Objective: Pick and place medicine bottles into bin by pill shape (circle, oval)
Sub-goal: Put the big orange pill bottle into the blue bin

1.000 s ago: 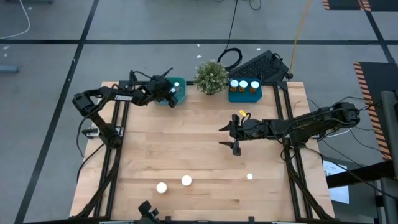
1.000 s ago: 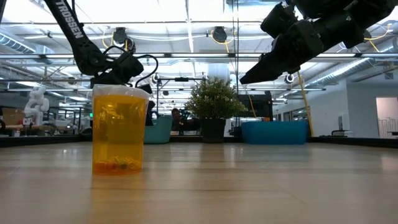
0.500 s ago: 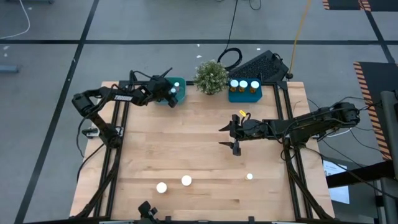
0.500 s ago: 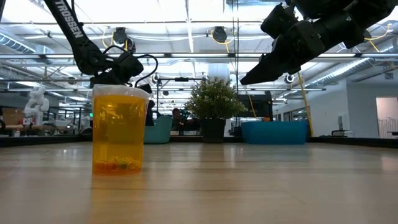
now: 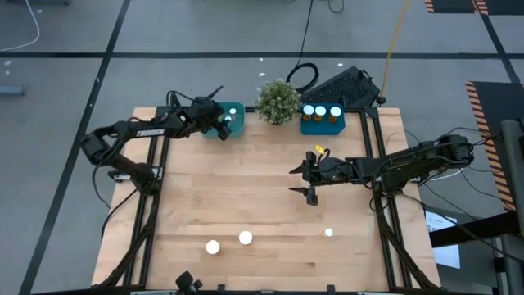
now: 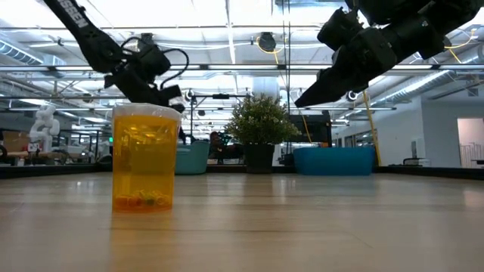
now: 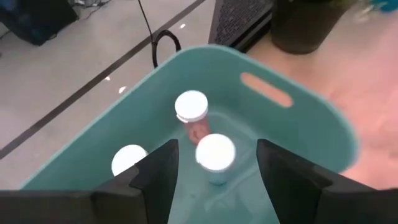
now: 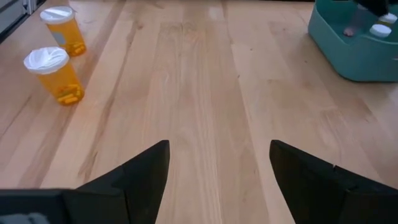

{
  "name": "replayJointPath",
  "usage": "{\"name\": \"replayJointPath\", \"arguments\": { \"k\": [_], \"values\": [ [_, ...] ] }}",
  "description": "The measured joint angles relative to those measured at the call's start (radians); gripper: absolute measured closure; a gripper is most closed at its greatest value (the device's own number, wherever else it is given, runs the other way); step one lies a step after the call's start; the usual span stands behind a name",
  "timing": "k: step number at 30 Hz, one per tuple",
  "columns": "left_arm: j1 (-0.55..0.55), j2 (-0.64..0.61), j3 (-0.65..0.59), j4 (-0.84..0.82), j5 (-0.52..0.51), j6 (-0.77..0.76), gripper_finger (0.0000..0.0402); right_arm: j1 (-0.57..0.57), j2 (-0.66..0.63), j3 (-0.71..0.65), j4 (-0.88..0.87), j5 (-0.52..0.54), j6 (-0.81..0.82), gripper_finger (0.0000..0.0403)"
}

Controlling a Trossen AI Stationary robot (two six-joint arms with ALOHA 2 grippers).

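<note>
My left gripper hangs open over the teal bin at the table's far left. Three white-capped medicine bottles stand in this bin; one bottle shows below and between the fingers, just let go. My right gripper is open in the air over the middle of the table, holding nothing. Three more bottles stand near the front edge: the left one, the middle one and a smaller one. In the low view, one amber bottle stands upright close to the camera.
A blue bin holding three white-capped bottles stands at the far right. A green potted plant sits between the two bins. Bare wood lies across the table's middle.
My left gripper has risen above the teal bin and moved slightly toward the table's far edge. The bottles in the bin and on the table stand where they were.
</note>
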Motion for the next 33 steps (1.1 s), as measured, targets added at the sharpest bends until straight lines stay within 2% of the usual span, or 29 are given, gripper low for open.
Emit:
{"name": "replayJointPath", "arguments": {
  "k": [8, 11, 16, 21, 27, 33],
  "values": [
    [-0.109, -0.203, -0.001, -0.124, -0.001, -0.027, 0.0181, 0.001, 0.000, 0.000, -0.014, -0.001, 0.020, 0.0133],
    [-0.180, -0.277, -0.001, -0.182, -0.003, -0.052, 0.0181, 0.001, 0.000, 0.000, -0.015, -0.001, 0.016, 0.0133],
    [-0.338, -0.368, -0.001, -0.304, -0.065, -0.104, 0.0191, 0.001, 0.000, 0.000, -0.011, -0.001, -0.027, 0.0133],
    [-0.510, -0.414, -0.001, -0.377, -0.103, -0.185, 0.0218, 0.000, 0.000, 0.000, -0.001, -0.001, -0.064, 0.0133],
    [-0.728, -0.405, -0.001, -0.389, -0.172, -0.273, 0.0247, 0.000, 0.000, 0.001, -0.006, -0.001, -0.066, 0.0133],
    [-0.896, -0.402, -0.001, -0.388, -0.258, -0.372, 0.0247, 0.007, 0.000, 0.001, -0.016, -0.002, -0.045, 0.0133]
  ]
}}
